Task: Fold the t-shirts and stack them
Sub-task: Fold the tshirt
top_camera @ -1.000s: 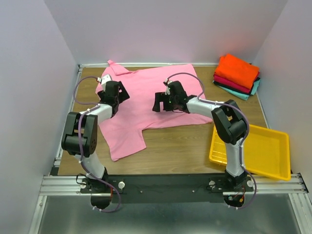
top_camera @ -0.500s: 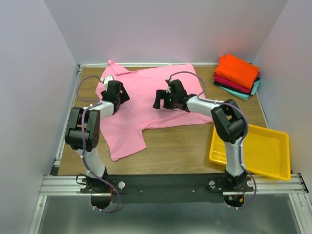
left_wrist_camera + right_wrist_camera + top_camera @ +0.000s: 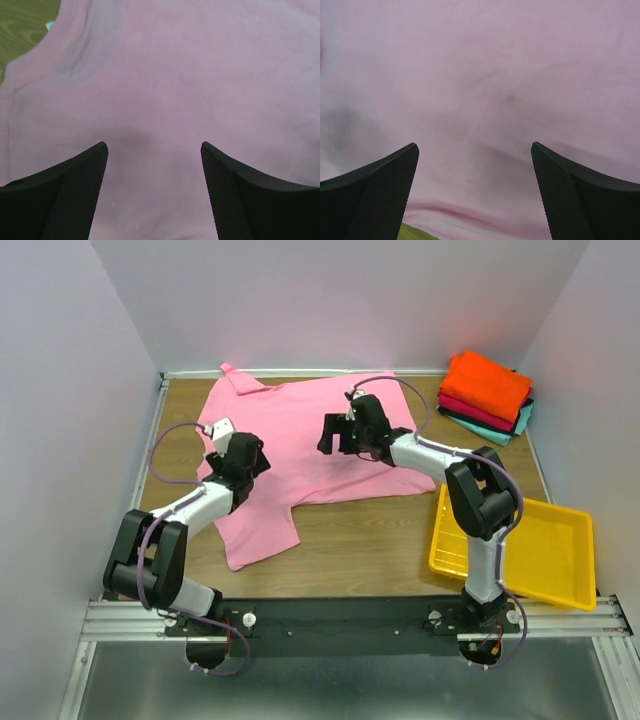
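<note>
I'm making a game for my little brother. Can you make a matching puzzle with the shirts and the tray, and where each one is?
Things:
1. pink shirt
2. orange shirt
3. yellow tray

Places:
a. on top of the folded pile, far right corner
b. by itself at the near right
c. spread out flat in the middle

Pairs: 1-c, 2-a, 3-b
</note>
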